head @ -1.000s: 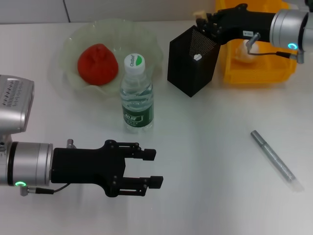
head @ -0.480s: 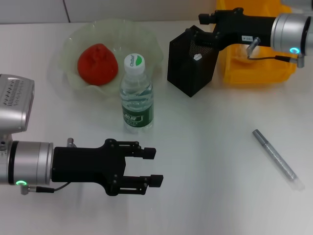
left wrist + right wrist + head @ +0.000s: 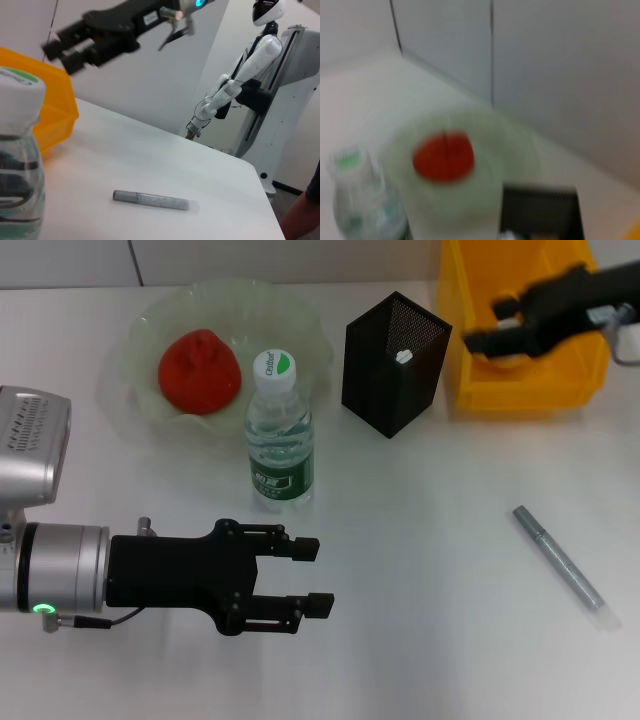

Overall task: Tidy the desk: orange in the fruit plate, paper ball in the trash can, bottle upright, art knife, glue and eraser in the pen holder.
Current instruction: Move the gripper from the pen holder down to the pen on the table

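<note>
On the bench (image 3: 420, 540), the orange (image 3: 200, 370) sits in the fruit plate (image 3: 300, 325) at the far left. The bottle (image 3: 279, 430) stands upright just before the plate's near rim. The pen holder (image 3: 394, 364) stands to the right of the plate, and the trash can (image 3: 520, 390) just beyond it, perhaps holding the paper ball (image 3: 503, 350). A pen-like stick (image 3: 558, 560) lies alone at near right.

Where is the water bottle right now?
In the head view, the bottle stands upright near the middle of the table, just in front of the fruit plate and left of the pen holder.
</note>
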You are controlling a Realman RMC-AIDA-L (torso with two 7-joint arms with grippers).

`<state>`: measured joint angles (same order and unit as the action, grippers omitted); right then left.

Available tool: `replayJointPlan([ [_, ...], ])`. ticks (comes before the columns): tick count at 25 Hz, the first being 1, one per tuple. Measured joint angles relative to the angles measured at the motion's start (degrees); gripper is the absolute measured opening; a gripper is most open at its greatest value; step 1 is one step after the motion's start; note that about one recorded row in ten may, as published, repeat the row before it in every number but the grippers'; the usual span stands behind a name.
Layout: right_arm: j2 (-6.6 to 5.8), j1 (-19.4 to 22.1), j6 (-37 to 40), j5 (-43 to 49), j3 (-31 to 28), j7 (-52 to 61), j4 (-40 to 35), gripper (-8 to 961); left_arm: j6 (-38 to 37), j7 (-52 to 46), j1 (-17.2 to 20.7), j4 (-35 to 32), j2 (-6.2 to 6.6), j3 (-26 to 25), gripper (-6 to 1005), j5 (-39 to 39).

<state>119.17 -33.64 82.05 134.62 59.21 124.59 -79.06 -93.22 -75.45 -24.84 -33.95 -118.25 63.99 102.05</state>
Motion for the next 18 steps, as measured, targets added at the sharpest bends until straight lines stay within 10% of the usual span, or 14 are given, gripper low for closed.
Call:
replayJointPlan([
  [4,0.25,-1.04,13.68,10.26,4.49,13.26,-5.5,556,0.0,0.25,-0.07,-0.07,0.04,0.0,649,0.05],
  [18,0.43,0.13,19.27,14.48,8.2,18.32,-3.75,555,0.01,0.38,-0.91,-0.9,0.11,0.0,648,0.87],
])
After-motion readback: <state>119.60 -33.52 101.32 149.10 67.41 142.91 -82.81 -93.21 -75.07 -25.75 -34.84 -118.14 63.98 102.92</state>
